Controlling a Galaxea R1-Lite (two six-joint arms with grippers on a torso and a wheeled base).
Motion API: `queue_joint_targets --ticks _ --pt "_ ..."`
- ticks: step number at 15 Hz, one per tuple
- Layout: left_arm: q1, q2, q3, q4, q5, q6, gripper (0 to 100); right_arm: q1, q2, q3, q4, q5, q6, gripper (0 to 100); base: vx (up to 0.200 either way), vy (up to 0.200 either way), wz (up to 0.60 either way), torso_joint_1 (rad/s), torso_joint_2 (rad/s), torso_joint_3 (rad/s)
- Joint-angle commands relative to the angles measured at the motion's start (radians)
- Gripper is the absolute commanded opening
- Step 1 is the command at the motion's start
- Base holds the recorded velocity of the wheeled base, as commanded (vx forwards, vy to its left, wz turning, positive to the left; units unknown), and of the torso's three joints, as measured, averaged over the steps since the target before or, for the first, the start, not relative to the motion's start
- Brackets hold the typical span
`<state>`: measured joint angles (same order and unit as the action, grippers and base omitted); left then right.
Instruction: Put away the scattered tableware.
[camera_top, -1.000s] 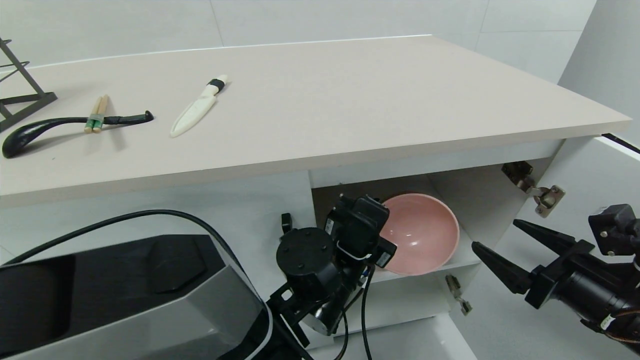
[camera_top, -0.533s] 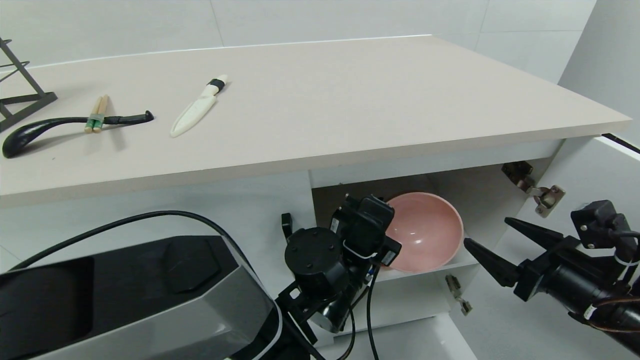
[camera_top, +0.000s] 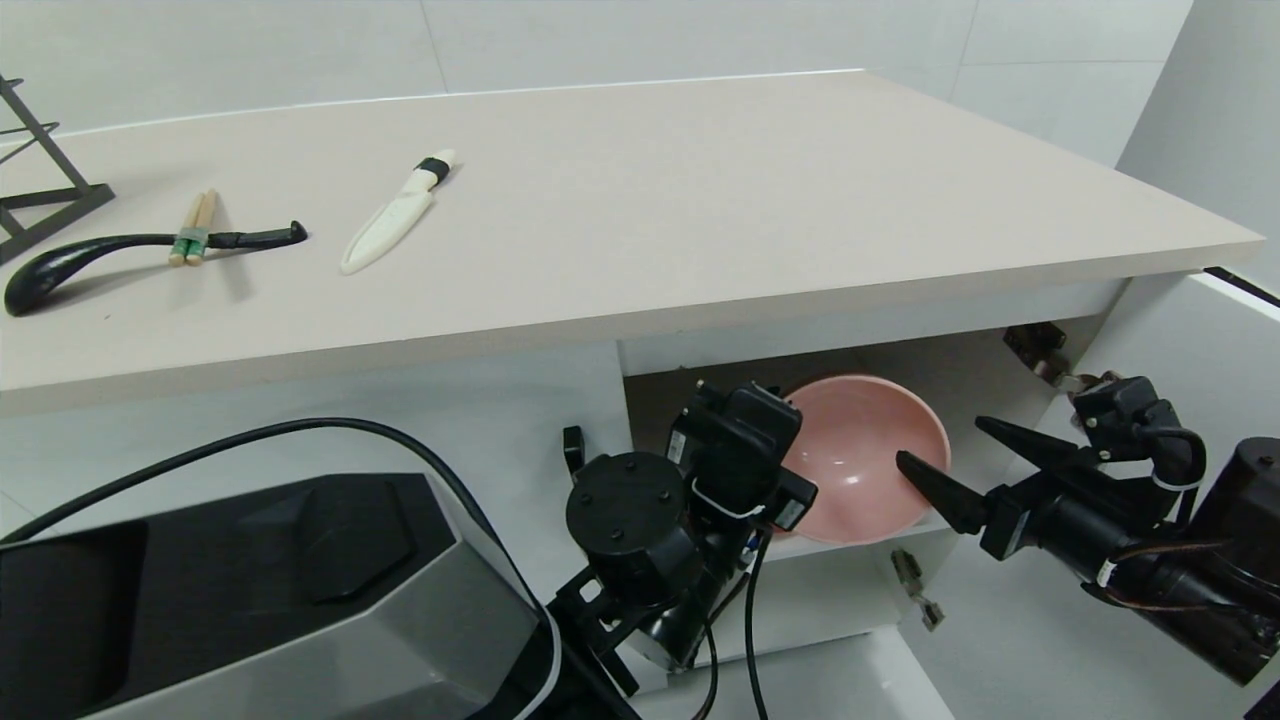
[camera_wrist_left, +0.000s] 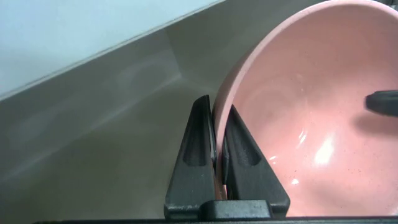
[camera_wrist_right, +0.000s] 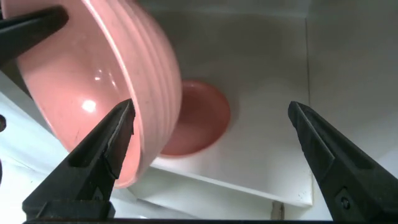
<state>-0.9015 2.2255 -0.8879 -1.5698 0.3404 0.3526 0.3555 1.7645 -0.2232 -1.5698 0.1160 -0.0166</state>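
Pink bowl (camera_top: 865, 460), in left hand (camera_wrist_left: 216, 106), tilts inside cabinet (camera_top: 985, 385); saucer (camera_wrist_right: 205, 124) within.

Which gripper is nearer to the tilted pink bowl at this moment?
Left. The left gripper is shut on the bowl at its rim; the right gripper is open beside the opposite rim, contact unclear.

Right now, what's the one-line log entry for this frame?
left gripper shut on bowl rim, in cabinet | right gripper open near bowl | ladle, chopsticks, knife on counter

Matte black arms (camera_top: 1150, 540), tapered pointed fingers (camera_top: 940, 490), looping black cables (camera_top: 300, 423), screwed round cap (camera_top: 620, 500)
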Motion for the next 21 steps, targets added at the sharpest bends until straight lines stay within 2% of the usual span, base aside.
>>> queue_joint_targets --ticks 1,4,5,13,14,17,18,20,21 --pt "0.000 -0.006 0.000 -0.001 0.000 0.000 0 0.008 0.007 -0.004 -0.001 0.001 0.000 100 0.000 0.000 0.00 0.000 0.00 0.000" --pt "0.000 -0.004 -0.025 -0.001 0.000 0.000 0 0.023 0.010 -0.001 -0.001 0.001 0.000 100 0.000 0.000 0.00 0.000 0.00 0.000" --pt "0.000 -0.003 -0.028 -0.001 0.000 -0.001 0 0.039 0.010 -0.001 -0.001 0.001 0.000 0 0.000 0.000 0.00 0.000 0.00 0.000" --pt "-0.011 0.003 -0.025 -0.001 0.000 -0.001 0 0.059 0.010 -0.002 -0.001 0.001 0.001 0 0.000 0.000 0.00 0.000 0.00 0.000" --pt "-0.016 0.003 -0.022 -0.001 0.000 -0.003 100 0.059 0.010 -0.002 -0.001 0.001 0.001 0 0.000 0.000 0.00 0.000 0.00 0.000" --pt "-0.048 -0.007 0.010 -0.001 0.002 -0.003 100 0.057 0.013 -0.001 -0.001 0.001 0.001 0 0.000 0.000 0.00 0.000 0.00 0.000" --pt "-0.051 -0.030 0.053 -0.001 0.002 -0.007 100 0.057 0.013 0.001 -0.001 0.001 0.001 0 0.000 0.000 0.00 0.000 0.00 0.000" --pt "-0.054 -0.058 0.087 -0.001 0.002 -0.040 100 0.057 0.013 0.008 -0.001 0.001 0.001 0 0.000 0.000 0.00 0.000 0.00 0.000" --pt "-0.062 -0.096 0.121 -0.001 0.002 -0.087 100 0.057 0.020 0.015 -0.001 0.001 0.001 0 0.000 0.000 0.00 0.000 0.00 0.000"
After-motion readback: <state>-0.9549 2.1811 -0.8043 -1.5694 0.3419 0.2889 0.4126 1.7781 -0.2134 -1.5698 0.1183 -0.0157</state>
